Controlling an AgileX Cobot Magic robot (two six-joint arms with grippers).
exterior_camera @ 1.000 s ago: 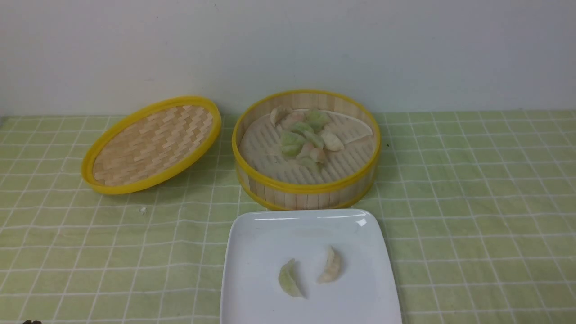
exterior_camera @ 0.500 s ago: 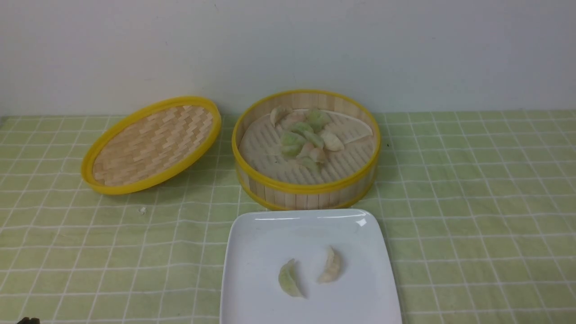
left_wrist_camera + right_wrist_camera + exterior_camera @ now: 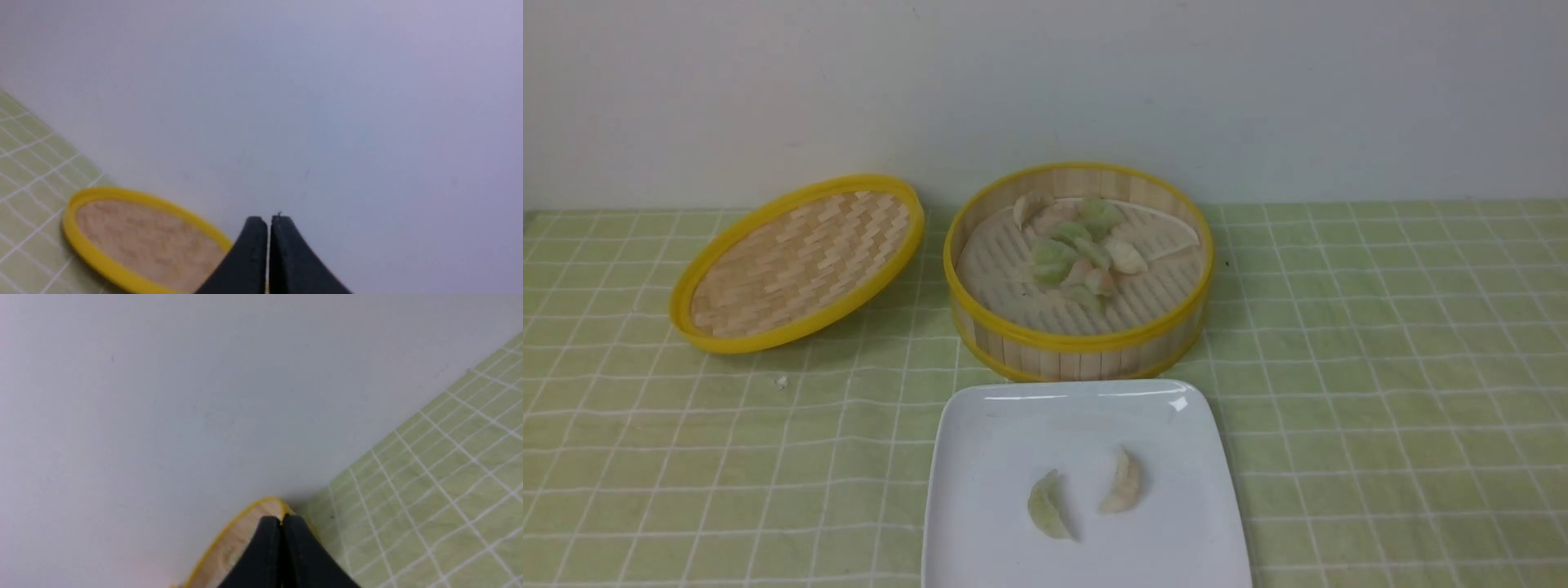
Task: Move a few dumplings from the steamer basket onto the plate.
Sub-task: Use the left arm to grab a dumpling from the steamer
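Covering the table: green checked cloth (image 3: 1380,367); steamer basket (image 3: 1078,358) at ctr w/ maybe eight dumplings (image 3: 1055,253) (clumped), lid (image 3: 796,261) left of it; plate (image 3: 1005,441) in front, w/ green dumpling (image 3: 1045,508), cream dumpling (image 3: 1124,483); left gripper (image 3: 269,223), right gripper (image 3: 282,522) both pinched closed, empty.

Plate (image 3: 980,457) before steamer basket (image 3: 1078,355), lid (image 3: 796,261) to its left
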